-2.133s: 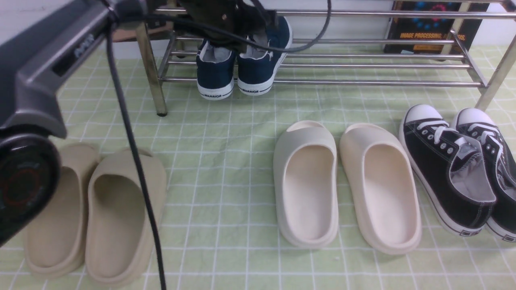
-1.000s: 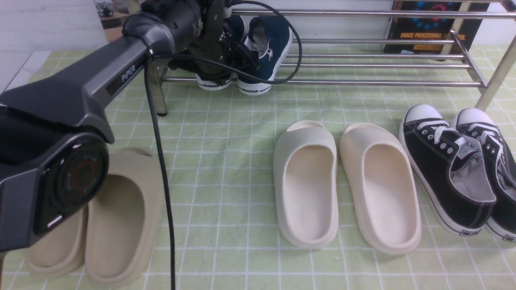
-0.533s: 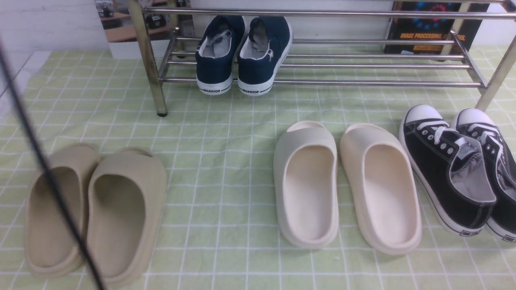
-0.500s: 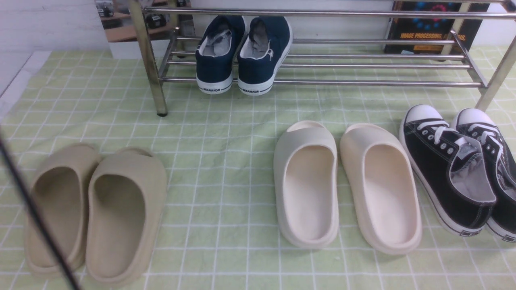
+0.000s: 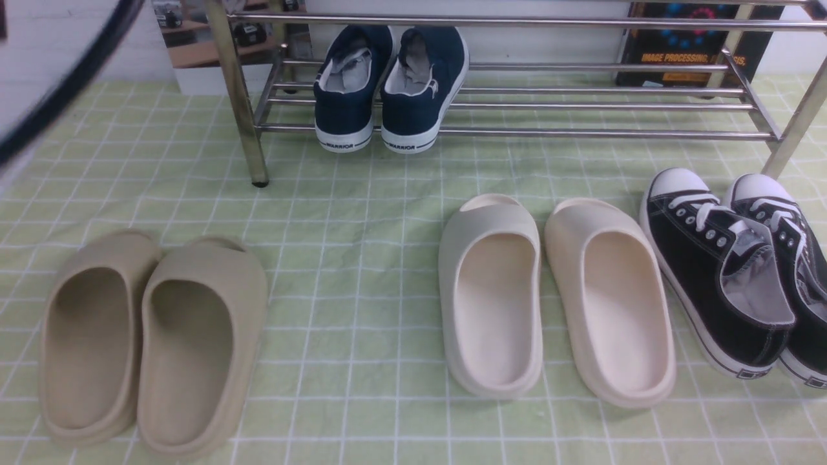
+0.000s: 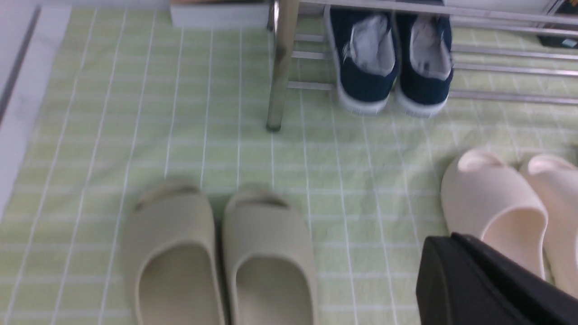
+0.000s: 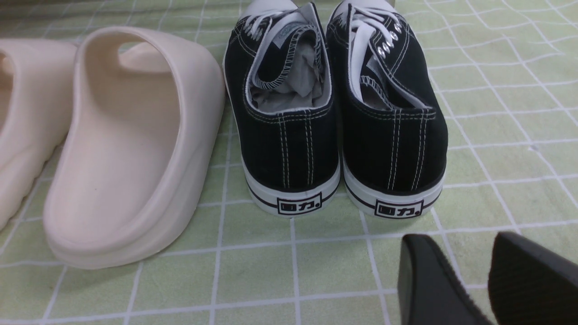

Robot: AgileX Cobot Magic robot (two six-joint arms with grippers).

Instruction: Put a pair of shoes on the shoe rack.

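Navy canvas shoes (image 5: pixel 391 87): set side by side on the low shelf of the shoe rack (image 5: pixel 581 103), near its left leg, heels to the camera.
Left gripper (image 6: pixel 492 284): closed fully, nothing is held; seen above the green checked cloth (image 5: pixel 362 213).
Right gripper (image 7: pixel 490 280): a small gap is seen between the fingers, nothing held; placed on the near side of the black sneakers (image 7: pixel 334 108).
Cream slides (image 5: pixel 555 297): laid between the beige slides (image 5: pixel 152 342) and the black sneakers.
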